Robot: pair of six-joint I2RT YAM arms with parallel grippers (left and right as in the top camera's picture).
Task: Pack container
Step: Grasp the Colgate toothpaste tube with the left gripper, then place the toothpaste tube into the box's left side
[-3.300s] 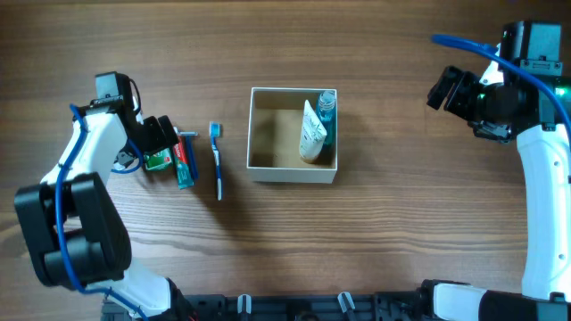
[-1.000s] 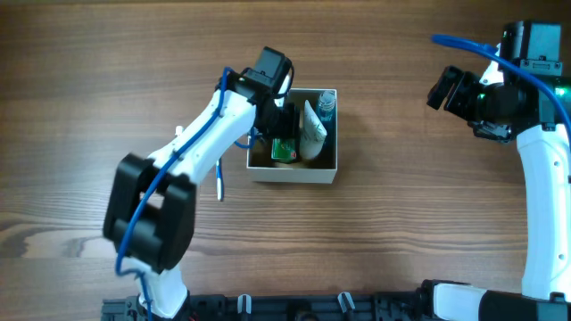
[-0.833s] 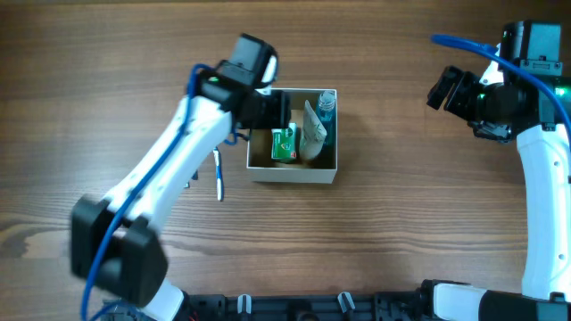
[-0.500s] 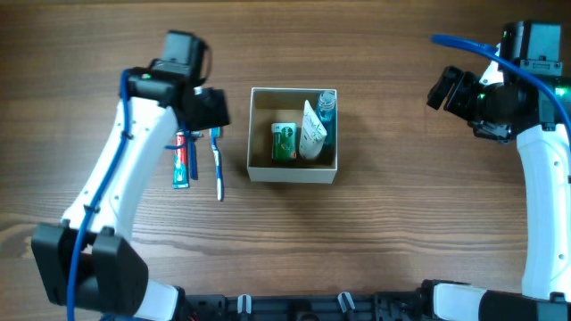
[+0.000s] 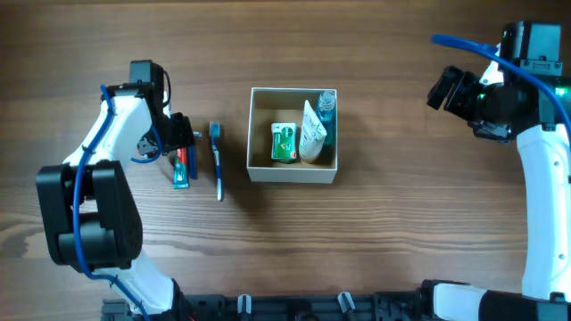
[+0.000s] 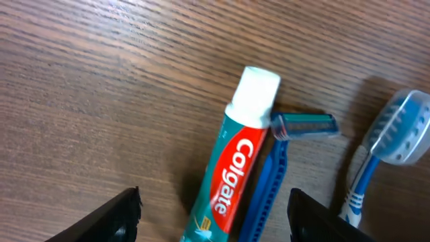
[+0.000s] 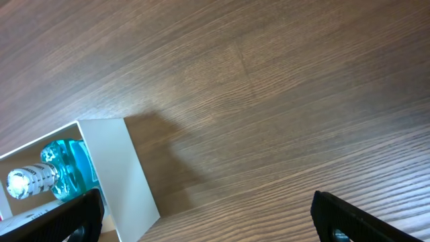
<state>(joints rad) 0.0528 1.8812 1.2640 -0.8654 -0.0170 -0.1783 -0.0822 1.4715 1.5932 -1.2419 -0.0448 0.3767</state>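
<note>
The container point(image 5: 259, 169) is a white-walled square box with a tan inside at the table's centre. It holds a green packet point(image 5: 285, 143), a white tube point(image 5: 311, 134) and a blue bottle point(image 5: 326, 104). My left gripper point(image 5: 181, 141) is open and empty over the red and teal toothpaste tube point(image 5: 183, 168), which lies left of the container. In the left wrist view the toothpaste point(image 6: 236, 173), a blue razor point(image 6: 282, 154) and a blue toothbrush point(image 6: 383, 151) lie between and beside the fingers point(image 6: 215, 215). My right gripper point(image 5: 443, 89) is open and empty at the far right.
The blue toothbrush point(image 5: 217, 160) lies between the toothpaste and the container's left wall. The right wrist view shows the container's white outer wall point(image 7: 127, 175) and the blue bottle point(image 7: 54, 171) at its lower left, with bare wooden table beyond.
My left gripper dropped the green packet in the container, let go, then swung back left and came down over the toothpaste. The right arm has not moved.
</note>
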